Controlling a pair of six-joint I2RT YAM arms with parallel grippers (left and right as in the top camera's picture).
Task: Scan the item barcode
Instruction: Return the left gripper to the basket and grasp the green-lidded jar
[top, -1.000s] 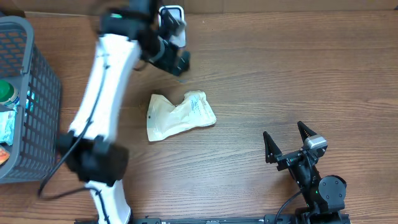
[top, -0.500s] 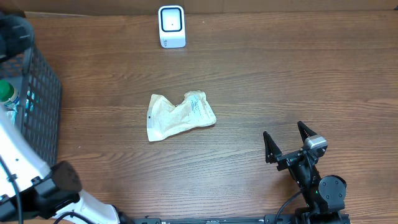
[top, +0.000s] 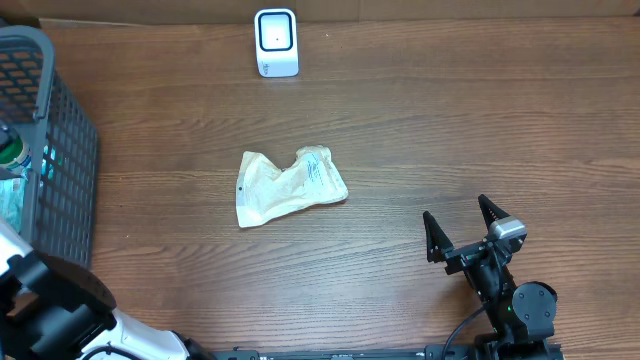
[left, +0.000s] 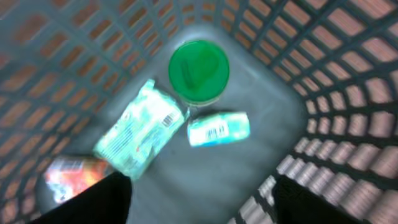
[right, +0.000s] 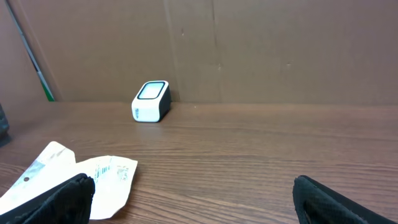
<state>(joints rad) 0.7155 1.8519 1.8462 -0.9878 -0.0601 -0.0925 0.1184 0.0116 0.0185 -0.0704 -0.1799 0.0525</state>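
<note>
Left claw (left: 202, 186) now over basket (top: 62, 150) instead of scanner (top: 276, 42), open above green lid (left: 199, 68) and packets (left: 140, 134), right claw (top: 454, 208) open above tabletop (top: 450, 120)

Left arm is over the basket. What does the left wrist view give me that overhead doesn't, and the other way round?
Only the left wrist: the basket's floor from straight above, with a printed barcode visible on the large pale packet and on the small packet beside it. Only the overhead: the scanner, the crumpled white pouch and the open right claw. Both: the grey basket and the green lid inside it.
</note>
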